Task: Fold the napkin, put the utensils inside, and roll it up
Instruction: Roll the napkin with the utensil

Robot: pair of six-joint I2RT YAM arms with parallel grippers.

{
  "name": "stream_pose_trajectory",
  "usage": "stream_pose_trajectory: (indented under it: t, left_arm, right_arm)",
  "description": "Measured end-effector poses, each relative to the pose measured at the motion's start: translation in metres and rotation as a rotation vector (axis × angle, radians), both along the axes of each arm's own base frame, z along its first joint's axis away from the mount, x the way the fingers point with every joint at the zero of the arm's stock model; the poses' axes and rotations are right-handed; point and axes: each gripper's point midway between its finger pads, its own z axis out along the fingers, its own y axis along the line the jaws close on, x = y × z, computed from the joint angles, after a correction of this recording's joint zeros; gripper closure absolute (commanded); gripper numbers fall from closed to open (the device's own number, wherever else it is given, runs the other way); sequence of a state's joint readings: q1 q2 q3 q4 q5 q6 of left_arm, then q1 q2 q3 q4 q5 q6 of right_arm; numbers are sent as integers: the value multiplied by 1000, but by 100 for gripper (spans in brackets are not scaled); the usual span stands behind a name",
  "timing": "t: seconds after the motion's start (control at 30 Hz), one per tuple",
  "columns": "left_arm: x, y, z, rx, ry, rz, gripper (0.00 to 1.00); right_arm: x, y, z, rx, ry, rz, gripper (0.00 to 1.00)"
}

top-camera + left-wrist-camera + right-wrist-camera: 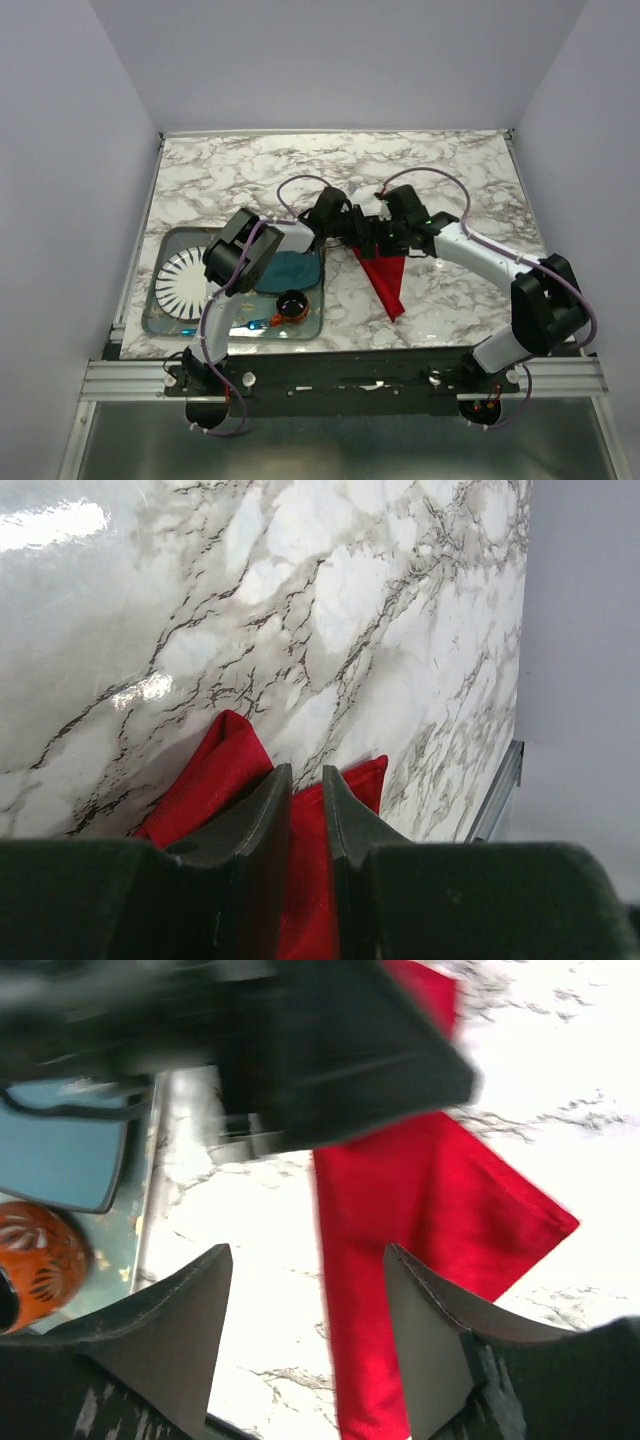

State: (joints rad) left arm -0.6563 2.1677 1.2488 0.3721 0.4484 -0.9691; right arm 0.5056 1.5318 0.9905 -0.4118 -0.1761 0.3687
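The red napkin [387, 282] lies bunched in a narrow folded wedge on the marble table, its point toward the near edge. My left gripper [350, 226] is at its far end. In the left wrist view the fingers [270, 805] are nearly closed, with the red napkin [305, 880] pinched between them. My right gripper [379, 236] is right next to it, open and empty. In the right wrist view it [307, 1252] hovers over the napkin's [430, 1200] left edge. The fork is not in view.
A glass tray [160, 322] stands at the near left, holding a white striped plate [182, 281], a blue plate [292, 268], an orange cup [292, 304] and a blue plastic utensil [254, 323]. The blue plate [60, 1150] and the cup [35, 1260] also show in the right wrist view. White walls enclose the table.
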Motion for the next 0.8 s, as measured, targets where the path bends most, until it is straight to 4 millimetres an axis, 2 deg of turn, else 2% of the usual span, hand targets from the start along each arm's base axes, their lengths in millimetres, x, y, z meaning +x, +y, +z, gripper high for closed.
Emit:
stream_pose_trajectory:
  t: [0.1,0.17,0.4,0.47,0.53,0.57,0.63,0.67,0.8]
  left_arm:
    - [0,0,0,-2,6,3,72]
    - [0,0,-1,-4,11,6,72]
    - [1,-1,-1,-15,31,19,72]
    - [1,-1,-1,-17,36,22,73]
    - [1,-1,-1,-17,39,24,72]
    - [1,-1,-1,-17,40,24,72]
    - [1,-1,-1,-18,41,25,71]
    - [1,0,-1,-17,41,25,68]
    - [0,3,2,0,36,18,60]
  right_arm:
    - [-7,17,5,-139,-74,36,27]
    - [-11,22,-2,-239,-100,46,27]
    - [-23,3,-52,-546,-80,42,27]
    - [-22,2,-54,-564,-88,31,29]
    - [-21,0,-54,-578,-100,20,34]
    - [-20,0,-55,-578,-105,17,41]
    - [-20,0,-55,-567,-111,10,50]
    - [-20,0,-56,-560,-115,4,58]
    - [-18,-7,-60,-484,-105,-29,71]
